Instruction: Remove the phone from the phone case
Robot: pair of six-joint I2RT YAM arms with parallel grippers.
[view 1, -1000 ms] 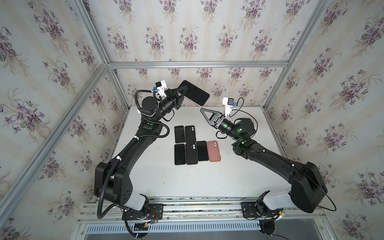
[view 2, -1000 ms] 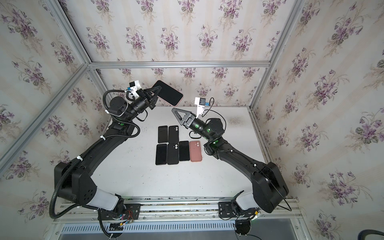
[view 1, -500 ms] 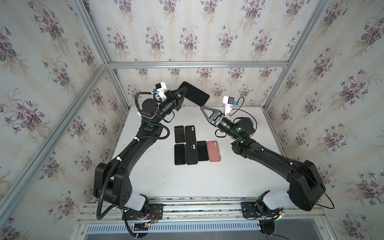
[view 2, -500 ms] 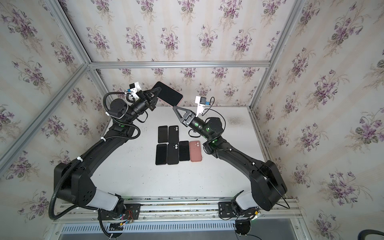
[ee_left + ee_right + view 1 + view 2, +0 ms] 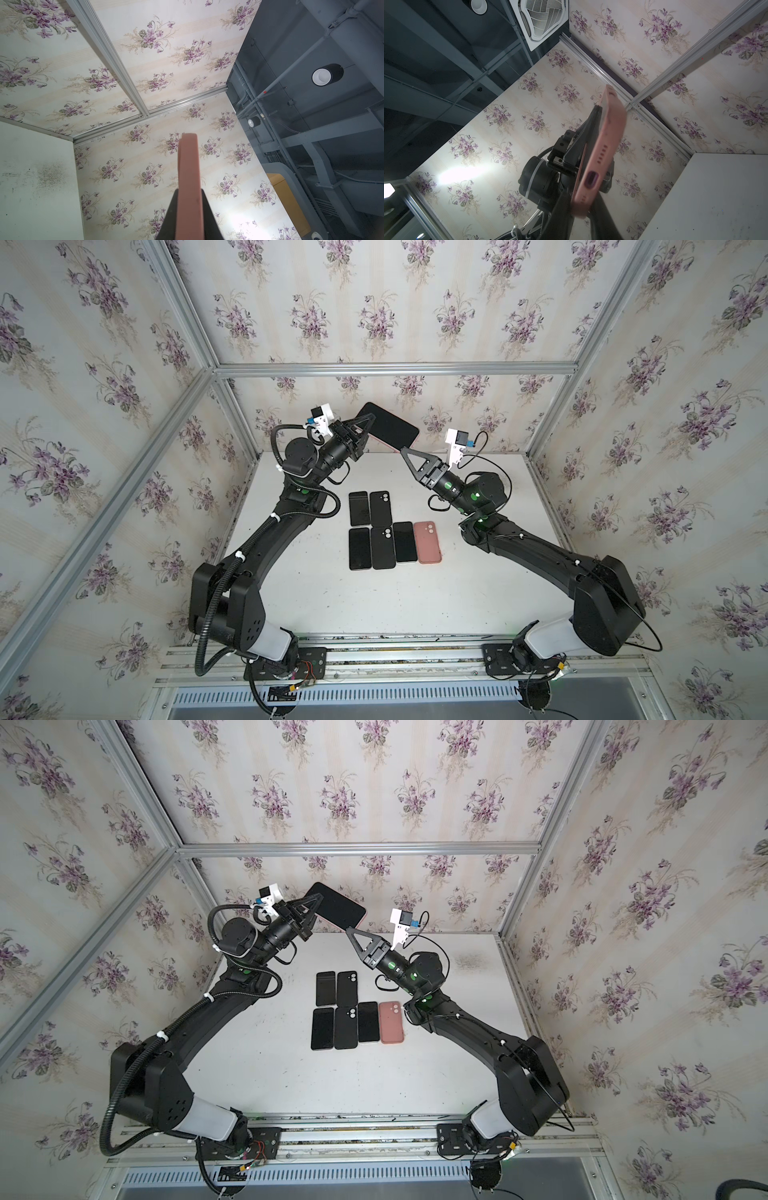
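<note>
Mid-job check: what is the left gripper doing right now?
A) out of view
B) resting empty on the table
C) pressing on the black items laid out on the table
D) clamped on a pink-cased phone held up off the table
D: in both top views the left gripper has its jaws closed on one end of the pink-cased phone, raised well above the table.

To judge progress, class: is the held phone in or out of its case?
In. The phone lies inside the pink case, whose rim borders its screen.
</note>
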